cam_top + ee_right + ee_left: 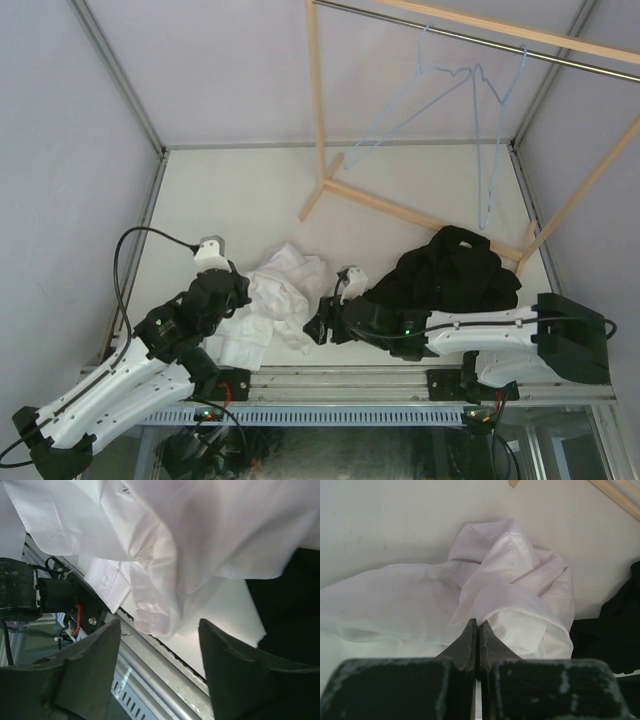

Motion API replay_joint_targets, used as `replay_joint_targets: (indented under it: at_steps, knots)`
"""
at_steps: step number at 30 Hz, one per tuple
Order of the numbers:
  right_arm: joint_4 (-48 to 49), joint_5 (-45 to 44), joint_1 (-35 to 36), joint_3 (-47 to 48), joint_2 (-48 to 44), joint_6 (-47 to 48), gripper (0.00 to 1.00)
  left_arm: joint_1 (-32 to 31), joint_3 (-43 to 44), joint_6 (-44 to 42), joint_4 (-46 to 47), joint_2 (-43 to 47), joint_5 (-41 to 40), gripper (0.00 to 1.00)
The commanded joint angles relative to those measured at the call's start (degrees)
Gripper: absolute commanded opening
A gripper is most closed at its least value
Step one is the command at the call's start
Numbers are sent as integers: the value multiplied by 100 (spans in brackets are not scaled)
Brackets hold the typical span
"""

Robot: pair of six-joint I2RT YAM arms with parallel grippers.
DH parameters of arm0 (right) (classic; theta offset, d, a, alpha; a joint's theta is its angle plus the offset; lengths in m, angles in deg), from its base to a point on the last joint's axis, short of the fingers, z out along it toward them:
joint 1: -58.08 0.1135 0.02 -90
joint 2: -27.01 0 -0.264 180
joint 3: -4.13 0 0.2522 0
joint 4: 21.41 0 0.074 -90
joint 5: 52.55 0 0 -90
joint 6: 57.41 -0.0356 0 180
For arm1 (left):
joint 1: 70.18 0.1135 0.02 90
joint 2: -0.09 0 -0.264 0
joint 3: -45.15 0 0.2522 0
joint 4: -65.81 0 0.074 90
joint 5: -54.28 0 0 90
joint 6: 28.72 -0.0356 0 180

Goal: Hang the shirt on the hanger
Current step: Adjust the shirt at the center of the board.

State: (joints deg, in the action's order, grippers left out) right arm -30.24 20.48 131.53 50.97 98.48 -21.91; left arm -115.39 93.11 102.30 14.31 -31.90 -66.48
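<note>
The white shirt [285, 292] lies crumpled on the table near its front edge, between my two arms. My left gripper [238, 292] is at the shirt's left side. In the left wrist view its jaws [478, 623] are pressed together where a fold of the shirt [510, 565] gathers at the tips. My right gripper [322, 325] sits at the shirt's right side, open. In the right wrist view a sleeve end of the shirt [150, 615] hangs just beyond the gap of the gripper [159, 627]. Two pale blue wire hangers hang from the rail at the back right.
A black garment [455, 265] is heaped right of the shirt, behind my right arm, and shows in both wrist views [620, 625] [295, 595]. The wooden rack [320, 120] stands at the back with its metal rail [470, 40]. The table's metal front edge [165, 675] lies under the right gripper.
</note>
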Motion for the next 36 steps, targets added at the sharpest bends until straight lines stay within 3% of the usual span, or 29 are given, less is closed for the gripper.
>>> replay_joint_targets:
  at_steps: [1,6,15,20,23,26,29,32,36]
  knots:
    - [1380,-27,136,98,485,153,58,30,258,4,239,-86,14,0]
    - [2008,617,-108,101,1058,38,48,29,393,-18,113,-58,-35,0]
    - [1578,323,-208,121,1405,-109,52,39,600,-41,-67,35,-55,0]
    - [2097,700,-230,121,1659,31,51,37,649,1,-144,4,-76,0]
    - [2632,1095,-235,126,1751,221,42,28,641,37,-168,24,-87,0]
    - [3034,1282,-226,122,1716,443,19,34,658,55,-209,39,-87,0]
    - [2552,726,-237,126,1371,481,9,34,751,65,-320,89,-105,0]
    - [1299,29,-294,382,813,575,1,33,827,18,-350,210,11,0]
    - [-224,-825,-318,894,326,833,0,30,828,-417,62,397,729,0]
